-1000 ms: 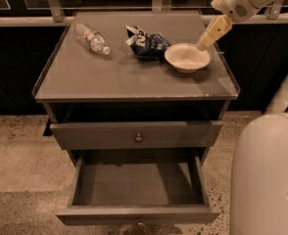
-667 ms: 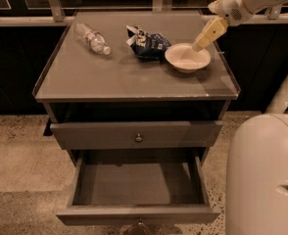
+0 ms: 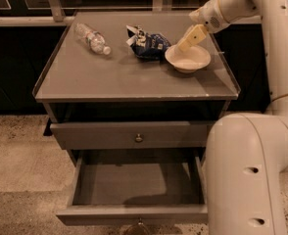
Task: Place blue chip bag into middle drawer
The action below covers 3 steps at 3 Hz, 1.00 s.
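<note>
The blue chip bag [image 3: 148, 44] lies crumpled on the grey cabinet top [image 3: 124, 77], toward the back, just left of a white bowl [image 3: 188, 58]. My gripper [image 3: 187, 41] hangs over the bowl's left rim, just right of the bag and slightly above it, holding nothing I can see. The middle drawer [image 3: 134, 213] is pulled out below, and its grey inside shows nothing in it. The drawer above it, with a small brass knob [image 3: 139, 137], is shut.
A clear plastic water bottle [image 3: 91, 37] lies at the back left of the cabinet top. My white arm link [image 3: 247, 170] fills the lower right, next to the open drawer's right side. Speckled floor lies to the left and a dark railing stands behind.
My gripper has moved left across the bowl toward the chip bag. The arm link in the foreground has shifted left as well. The bag, bowl and bottle have not moved.
</note>
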Each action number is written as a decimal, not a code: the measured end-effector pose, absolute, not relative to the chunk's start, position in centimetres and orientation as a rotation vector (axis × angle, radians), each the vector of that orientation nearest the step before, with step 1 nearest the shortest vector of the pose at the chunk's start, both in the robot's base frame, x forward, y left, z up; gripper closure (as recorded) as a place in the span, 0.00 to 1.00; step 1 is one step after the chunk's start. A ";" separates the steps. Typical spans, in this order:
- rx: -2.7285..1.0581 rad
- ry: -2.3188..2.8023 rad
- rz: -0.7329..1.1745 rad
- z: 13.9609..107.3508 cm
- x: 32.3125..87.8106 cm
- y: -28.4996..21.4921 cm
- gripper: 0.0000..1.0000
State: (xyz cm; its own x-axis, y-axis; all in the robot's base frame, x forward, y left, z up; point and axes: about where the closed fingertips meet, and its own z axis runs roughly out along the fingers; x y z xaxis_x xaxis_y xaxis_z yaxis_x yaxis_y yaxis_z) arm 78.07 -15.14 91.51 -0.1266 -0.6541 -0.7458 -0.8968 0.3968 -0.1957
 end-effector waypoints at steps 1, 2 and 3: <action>-1.353 1.847 0.432 90.6 78.7 -13.1 0.00; -1.373 1.842 0.472 89.5 79.1 -11.0 0.00; -1.412 1.854 0.498 88.1 79.4 -8.7 0.00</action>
State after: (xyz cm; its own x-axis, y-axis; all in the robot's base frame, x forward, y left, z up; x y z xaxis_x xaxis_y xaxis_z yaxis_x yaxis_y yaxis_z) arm 79.44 -8.74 88.14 -0.1199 -0.6518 -0.7488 -0.9394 0.3186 -0.1268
